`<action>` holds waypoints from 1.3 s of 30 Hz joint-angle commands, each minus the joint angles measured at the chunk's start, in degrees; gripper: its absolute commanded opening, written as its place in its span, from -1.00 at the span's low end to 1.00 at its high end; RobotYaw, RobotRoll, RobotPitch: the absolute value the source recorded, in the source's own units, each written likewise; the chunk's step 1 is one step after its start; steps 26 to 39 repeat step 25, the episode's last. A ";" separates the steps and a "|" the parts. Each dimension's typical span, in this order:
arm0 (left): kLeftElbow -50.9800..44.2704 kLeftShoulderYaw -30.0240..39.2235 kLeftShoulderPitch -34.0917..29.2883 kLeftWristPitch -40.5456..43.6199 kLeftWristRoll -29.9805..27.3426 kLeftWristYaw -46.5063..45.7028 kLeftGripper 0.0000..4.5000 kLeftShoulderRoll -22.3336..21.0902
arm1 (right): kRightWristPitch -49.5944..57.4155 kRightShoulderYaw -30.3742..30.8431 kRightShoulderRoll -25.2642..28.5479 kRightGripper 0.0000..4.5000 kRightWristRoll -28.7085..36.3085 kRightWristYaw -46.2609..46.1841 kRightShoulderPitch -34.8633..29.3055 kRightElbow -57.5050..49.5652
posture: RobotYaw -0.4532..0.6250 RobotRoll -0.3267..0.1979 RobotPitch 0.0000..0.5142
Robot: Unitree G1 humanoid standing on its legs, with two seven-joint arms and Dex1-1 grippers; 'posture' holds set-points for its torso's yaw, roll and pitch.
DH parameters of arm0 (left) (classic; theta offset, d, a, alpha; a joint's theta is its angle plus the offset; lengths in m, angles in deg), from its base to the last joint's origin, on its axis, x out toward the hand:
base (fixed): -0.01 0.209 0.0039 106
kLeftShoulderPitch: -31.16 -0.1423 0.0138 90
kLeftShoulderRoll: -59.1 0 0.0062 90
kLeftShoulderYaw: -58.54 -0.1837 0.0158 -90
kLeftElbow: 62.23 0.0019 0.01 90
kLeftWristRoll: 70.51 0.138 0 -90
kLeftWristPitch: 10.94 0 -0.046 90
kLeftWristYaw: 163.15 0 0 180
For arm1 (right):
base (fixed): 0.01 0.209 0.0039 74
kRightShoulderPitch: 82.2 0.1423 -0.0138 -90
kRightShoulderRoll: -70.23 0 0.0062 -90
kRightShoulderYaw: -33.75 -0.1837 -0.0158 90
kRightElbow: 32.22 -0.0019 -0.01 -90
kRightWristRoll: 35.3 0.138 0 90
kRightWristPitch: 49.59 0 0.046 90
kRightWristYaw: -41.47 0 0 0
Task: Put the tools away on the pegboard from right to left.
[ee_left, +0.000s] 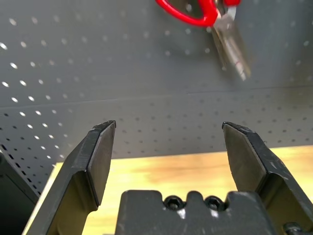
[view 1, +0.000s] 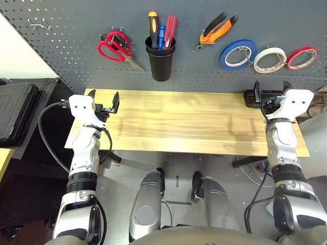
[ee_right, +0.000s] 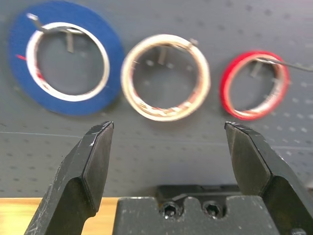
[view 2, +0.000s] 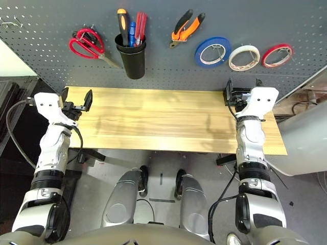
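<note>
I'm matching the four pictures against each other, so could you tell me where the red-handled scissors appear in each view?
Left eye view: red-handled scissors hang upper left on the pegboard.
Right eye view: upper left, likewise.
Left wrist view: top edge, blades pointing down.
Right wrist view: not in it.
Shared landmark: the black cup, just right of them.

On the dark grey pegboard (view 1: 76,56) hang the red-handled scissors (view 1: 117,47), the orange-and-black pliers (view 1: 217,29) and the cream-white tape roll (view 1: 270,59). The orange-and-black screwdriver (view 1: 153,28) stands upright in the black cup (view 1: 160,62).
</note>
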 commanded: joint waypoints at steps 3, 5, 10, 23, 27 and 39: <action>3.66 1.38 0.72 -2.09 -1.16 1.53 0.98 -0.79 | -1.83 -1.32 1.13 1.00 0.52 -0.62 0.55 3.63 | 0.12 0.25 -0.35; 4.33 1.92 0.91 -2.10 -1.99 2.25 0.98 -0.79 | -1.92 -1.54 1.41 1.00 0.67 -0.82 0.76 4.45 | 0.11 0.25 -0.34; 5.37 2.82 1.33 -1.33 -3.58 3.10 0.98 -0.73 | -2.12 -2.03 2.02 1.00 0.65 -1.33 1.17 6.10 | 0.11 0.25 -0.33; 4.89 2.88 1.27 -1.02 -3.61 2.60 0.98 -0.38 | -2.27 -2.07 2.43 1.00 0.30 -1.77 2.10 7.81 | 0.13 0.25 -0.30; 5.06 2.91 1.33 -1.09 -3.57 2.55 0.98 -0.39 | -2.25 -1.99 2.45 1.00 0.25 -1.72 2.20 7.95 | 0.13 0.25 -0.30; 5.06 2.91 1.33 -1.09 -3.57 2.55 0.98 -0.39 | -2.25 -1.99 2.45 1.00 0.25 -1.72 2.20 7.95 | 0.13 0.25 -0.30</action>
